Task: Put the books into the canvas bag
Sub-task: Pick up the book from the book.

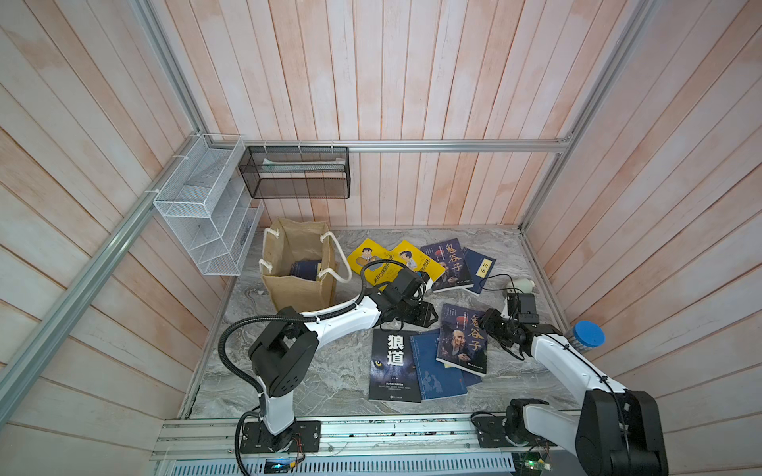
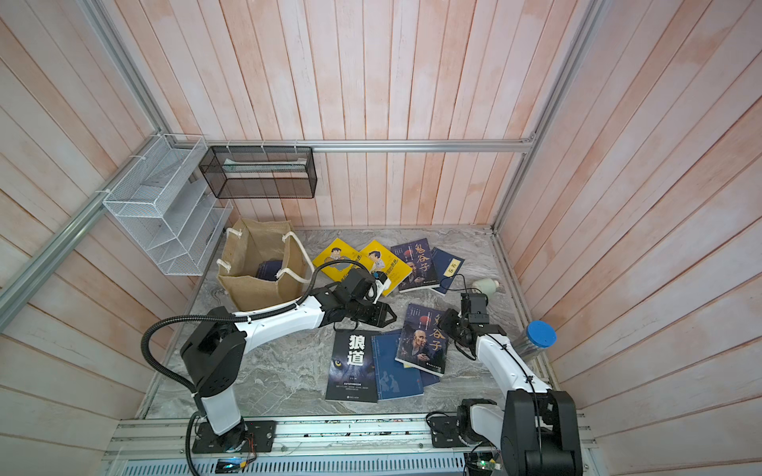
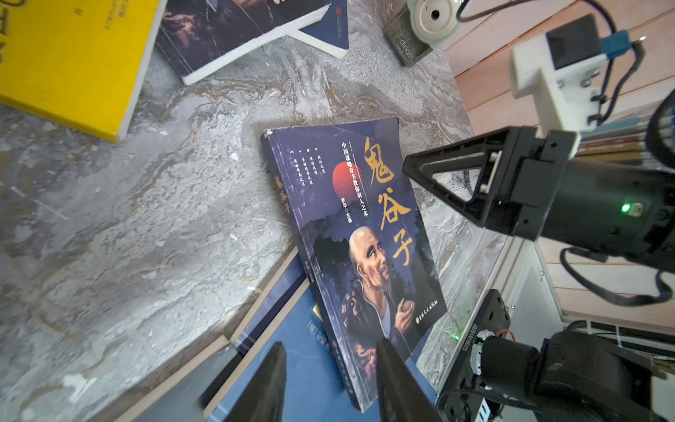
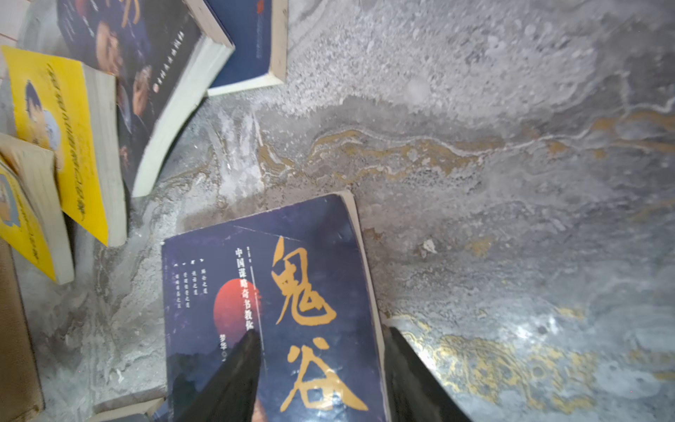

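Jaws of the right gripper (image 4: 321,332) stand parted and hold nothing; one finger hangs over the cover of the dark portrait paperback with gold lettering (image 4: 292,292), while its partner sits just past that book's page edge, above the grey marble-patterned tabletop (image 4: 511,182); the left gripper (image 3: 330,343) is likewise parted and empty, higher up over the same book's other end and the plain blue paperback (image 3: 314,383) beneath it.

Closing from this straddle could catch only the cover or a few pages, so the thin book may bend, fan open or slip out; since it lies tilted on the blue one, a lift could drag that one along; both grippers are near each other over one book, so a clash looks possible; the tan burlap canvas bag with white rope handles (image 1: 288,288) stands well apart at the far left corner, and one handle hangs out on the side facing the books, where a carried book could snag.

One navy book (image 1: 305,268) shows inside the bag; what lies under it cannot be told; the left arm covers part of a yellow cartoon-cover book (image 1: 371,261); whether the right fingertip touches the table is unclear; a small cream device with a black cable (image 1: 521,284) cannot be identified.
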Controlling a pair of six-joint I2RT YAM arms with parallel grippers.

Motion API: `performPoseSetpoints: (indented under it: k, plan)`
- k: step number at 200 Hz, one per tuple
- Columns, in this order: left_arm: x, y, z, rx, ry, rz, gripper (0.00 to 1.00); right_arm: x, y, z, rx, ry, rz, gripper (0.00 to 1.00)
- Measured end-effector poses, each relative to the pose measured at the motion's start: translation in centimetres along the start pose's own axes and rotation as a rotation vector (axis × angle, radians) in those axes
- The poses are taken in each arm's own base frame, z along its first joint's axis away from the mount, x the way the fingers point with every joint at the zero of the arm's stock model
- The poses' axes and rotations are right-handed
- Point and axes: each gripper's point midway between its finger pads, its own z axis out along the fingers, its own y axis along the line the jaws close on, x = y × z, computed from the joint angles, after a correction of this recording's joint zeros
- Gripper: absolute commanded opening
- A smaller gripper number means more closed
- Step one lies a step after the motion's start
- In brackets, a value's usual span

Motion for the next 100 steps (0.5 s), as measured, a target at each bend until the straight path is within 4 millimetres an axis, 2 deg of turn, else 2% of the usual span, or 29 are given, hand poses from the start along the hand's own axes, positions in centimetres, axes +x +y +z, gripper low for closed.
performPoseSetpoints:
  k: [15,44,100]
  plan:
    - [-0.3,-0.2,0.9,0.026,-0.004,-0.014,0.44,0.6,-0.3,0.6,0.009,0.035,-0.003,0.56]
    - [0.2,-0.2,2.9,0.072,0.02,-0.06,0.44,2.5,-0.9,1.6,0.0,0.106,-0.008,0.56]
    - [2.4,0.7,6.4,0.119,0.113,-0.149,0.44,2.5,0.5,2.0,-0.101,0.098,-0.02,0.53]
